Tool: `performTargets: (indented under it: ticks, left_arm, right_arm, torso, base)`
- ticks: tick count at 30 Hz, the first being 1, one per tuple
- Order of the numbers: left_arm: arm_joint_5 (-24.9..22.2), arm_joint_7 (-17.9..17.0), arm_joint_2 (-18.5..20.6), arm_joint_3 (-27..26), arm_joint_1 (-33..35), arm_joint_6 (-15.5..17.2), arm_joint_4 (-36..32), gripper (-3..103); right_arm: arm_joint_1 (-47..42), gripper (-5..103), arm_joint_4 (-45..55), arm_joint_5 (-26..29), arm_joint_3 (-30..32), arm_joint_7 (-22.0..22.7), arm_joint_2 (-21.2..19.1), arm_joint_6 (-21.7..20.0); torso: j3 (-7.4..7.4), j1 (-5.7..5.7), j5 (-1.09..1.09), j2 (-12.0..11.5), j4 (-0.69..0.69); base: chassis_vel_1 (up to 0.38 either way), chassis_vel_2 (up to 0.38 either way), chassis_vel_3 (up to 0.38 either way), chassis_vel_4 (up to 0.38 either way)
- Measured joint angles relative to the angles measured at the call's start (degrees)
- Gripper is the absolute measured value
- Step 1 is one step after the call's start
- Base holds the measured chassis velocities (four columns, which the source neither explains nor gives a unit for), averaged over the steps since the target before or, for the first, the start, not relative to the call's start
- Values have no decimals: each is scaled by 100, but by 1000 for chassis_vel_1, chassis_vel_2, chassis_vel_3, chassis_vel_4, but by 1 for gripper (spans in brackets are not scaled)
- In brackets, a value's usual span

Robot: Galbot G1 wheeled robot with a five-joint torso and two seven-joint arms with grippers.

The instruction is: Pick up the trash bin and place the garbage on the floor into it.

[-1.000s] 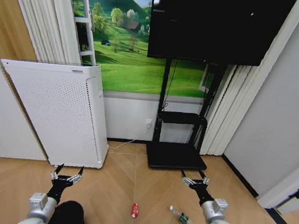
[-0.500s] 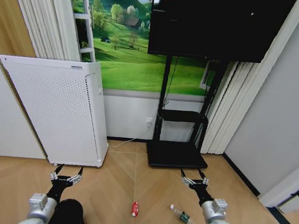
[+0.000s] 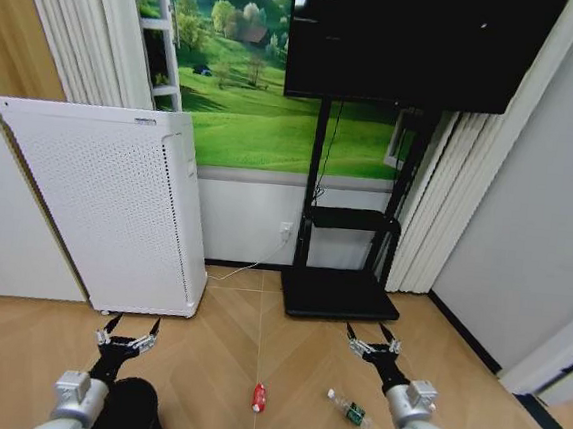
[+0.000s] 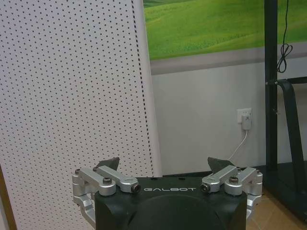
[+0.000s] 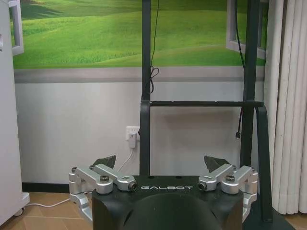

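The trash bin (image 3: 134, 410), black and round, stands on the floor (image 3: 225, 340) at the lower left, partly hidden by my left arm. My left gripper (image 3: 128, 333) hovers open just above and beyond it, facing the white appliance (image 4: 67, 96); its empty jaws (image 4: 164, 165) stand wide apart. Two garbage pieces lie on the parquet: a red can (image 3: 258, 399) in the middle and a clear bottle with a green label (image 3: 348, 409) to its right. My right gripper (image 3: 374, 341) is held out open ahead, and in the right wrist view it (image 5: 159, 163) faces the TV stand.
A tall white perforated appliance (image 3: 106, 209) stands against the wall on the left. The black TV-stand base (image 3: 337, 297) lies ahead under a large dark screen (image 3: 412, 45). A cord runs from a wall socket (image 3: 285, 234). A grey wall closes the right side.
The whole head view has shifted slightly, with the appliance and wall sitting higher in the picture; the camera moved. Both grippers stay open in the same pose.
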Motion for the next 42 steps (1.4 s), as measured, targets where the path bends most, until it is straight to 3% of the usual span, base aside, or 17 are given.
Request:
performTargets:
  ticks: [42]
  left_arm:
    - [15,42,-26,-32,15,6,-23,100]
  right_arm:
    - [-56,100,-19,12,79,10,46,78]
  torso:
    - [-678,-241,0,-921,0]
  base:
    - [0,0,0,0]
